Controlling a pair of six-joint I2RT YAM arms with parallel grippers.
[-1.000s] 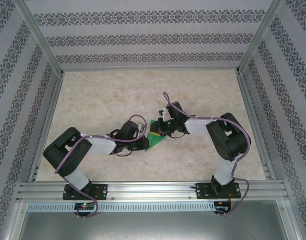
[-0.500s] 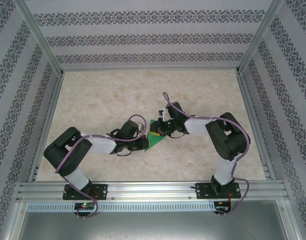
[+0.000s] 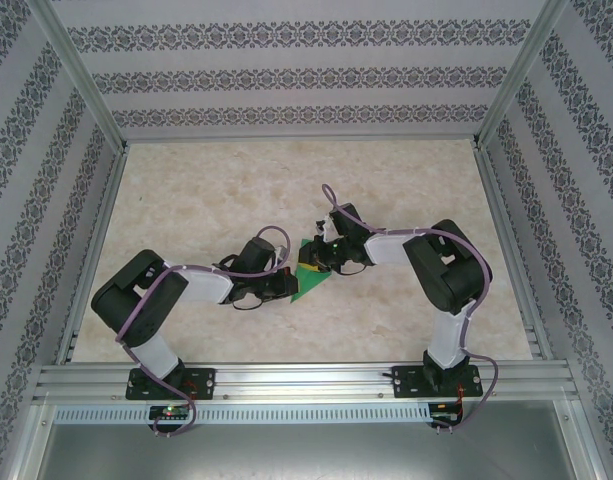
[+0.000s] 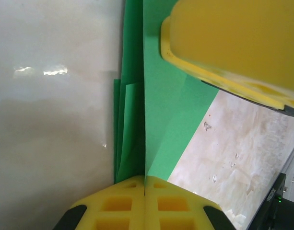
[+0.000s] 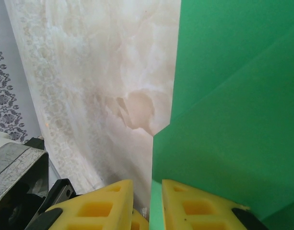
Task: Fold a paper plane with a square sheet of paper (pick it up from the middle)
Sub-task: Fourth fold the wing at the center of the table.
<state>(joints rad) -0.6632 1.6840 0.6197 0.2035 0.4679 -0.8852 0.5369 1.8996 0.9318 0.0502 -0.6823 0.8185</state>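
The fold is looking partly done, with a crease being worked. The left gripper (image 4: pixel 145 181) is pinching the green paper (image 4: pixel 161 120) between closed fingers, the layered flaps running straight out from their tips. The right gripper (image 5: pixel 147 186) is standing narrowly parted, the paper's edge lying at its gap. Next, those fingers probably need to be closing on that edge. Both arms are reaching inward, low over the table (image 3: pixel 406 190).

Pale marbled tabletop (image 3: pixel 236 180) within damask-striped wallpaper walls (image 3: pixel 296 75), aluminium frame rails (image 3: pixel 306 378) at the near edge
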